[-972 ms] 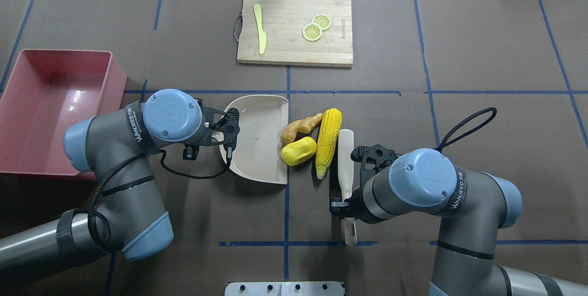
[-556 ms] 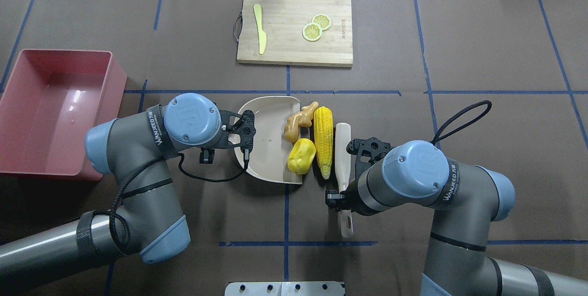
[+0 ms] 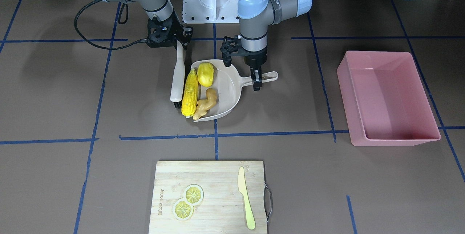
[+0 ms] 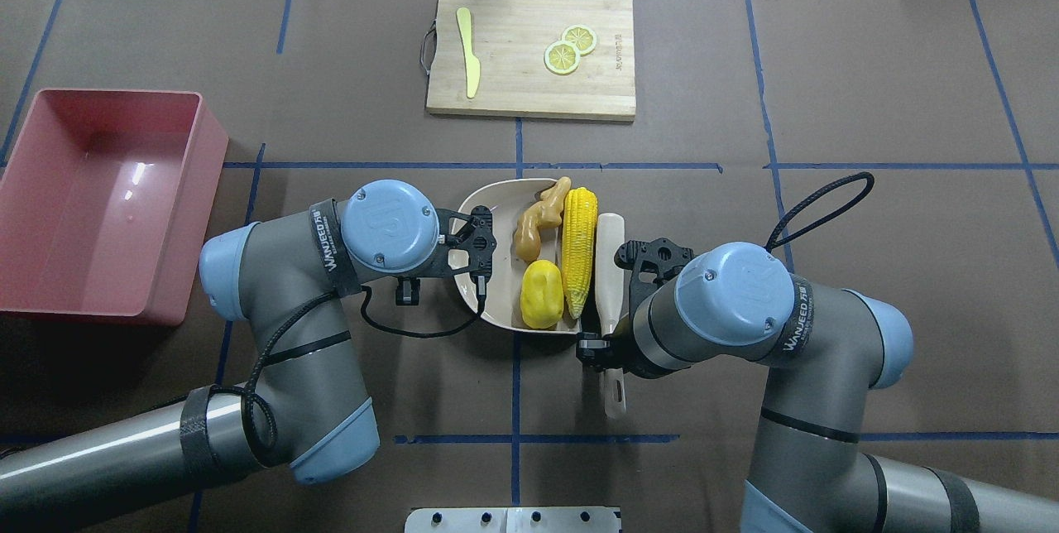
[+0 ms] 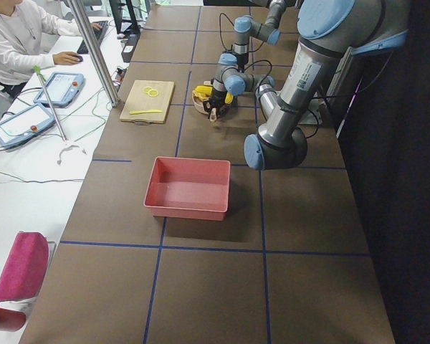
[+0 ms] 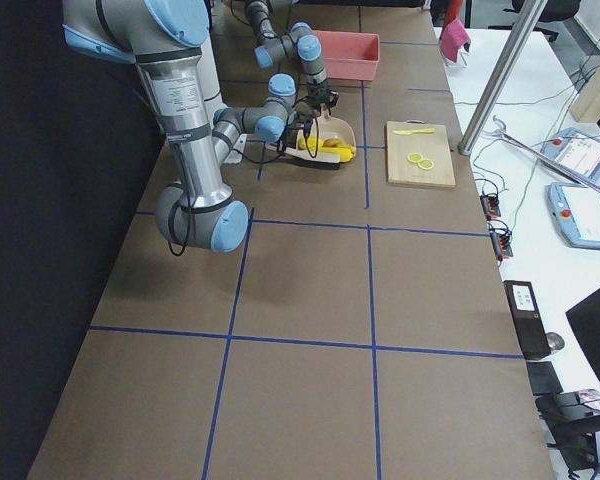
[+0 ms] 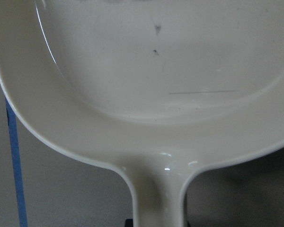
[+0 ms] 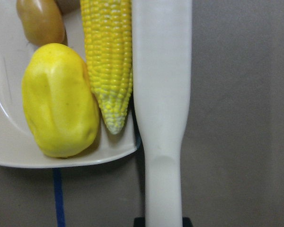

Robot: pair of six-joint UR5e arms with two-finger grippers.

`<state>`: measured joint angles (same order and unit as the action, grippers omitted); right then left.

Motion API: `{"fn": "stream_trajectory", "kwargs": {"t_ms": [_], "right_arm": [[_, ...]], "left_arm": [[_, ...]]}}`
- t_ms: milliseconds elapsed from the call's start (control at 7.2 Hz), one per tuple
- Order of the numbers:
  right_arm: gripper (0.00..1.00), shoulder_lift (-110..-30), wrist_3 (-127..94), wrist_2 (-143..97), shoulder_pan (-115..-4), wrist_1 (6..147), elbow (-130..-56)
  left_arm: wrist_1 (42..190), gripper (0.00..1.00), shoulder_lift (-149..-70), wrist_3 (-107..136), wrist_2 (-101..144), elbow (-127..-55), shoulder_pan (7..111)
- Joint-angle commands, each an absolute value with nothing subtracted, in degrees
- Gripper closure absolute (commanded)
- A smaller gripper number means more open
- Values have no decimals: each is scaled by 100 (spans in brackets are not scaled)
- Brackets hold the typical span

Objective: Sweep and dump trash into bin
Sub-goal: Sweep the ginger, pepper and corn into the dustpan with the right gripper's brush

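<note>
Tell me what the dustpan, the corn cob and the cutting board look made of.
Dustpan: likely smooth beige plastic, glossy; small highlights at the handle neck. Corn cob: probably moulded plastic, uniform shiny kernels. Cutting board: wood or bamboo, matt, visible grain strips.

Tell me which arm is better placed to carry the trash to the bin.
Left. The left claw grips the dustpan by its handle, the lump and ginger lie in it with the corn at its lip, and the pink bin stands on that side. The right claw holds only the brush.
</note>
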<state>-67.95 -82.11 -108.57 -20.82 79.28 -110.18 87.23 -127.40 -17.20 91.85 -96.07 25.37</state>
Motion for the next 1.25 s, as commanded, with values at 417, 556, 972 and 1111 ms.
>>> {"fn": "stream_trajectory", "kwargs": {"t_ms": [417, 556, 972, 1111], "right_arm": [[100, -6522, -8227, -11030, -2074, 7919, -11013], [100, -6443, -8244, -11030, -2066, 7936, -11013], [100, -6451, -8244, -11118, -2083, 7928, -11056], [100, -6512, -8244, -11353, -2274, 7997, -11213]], "left_arm": [[8903, 89, -12771, -1573, 9193, -9554, 2487], [8903, 89, -12771, -1565, 9193, -9562, 2487], [9429, 89, -12613, -1565, 9202, -9571, 2487], [9596, 89, -12604, -1564, 9202, -9589, 2505]]}}
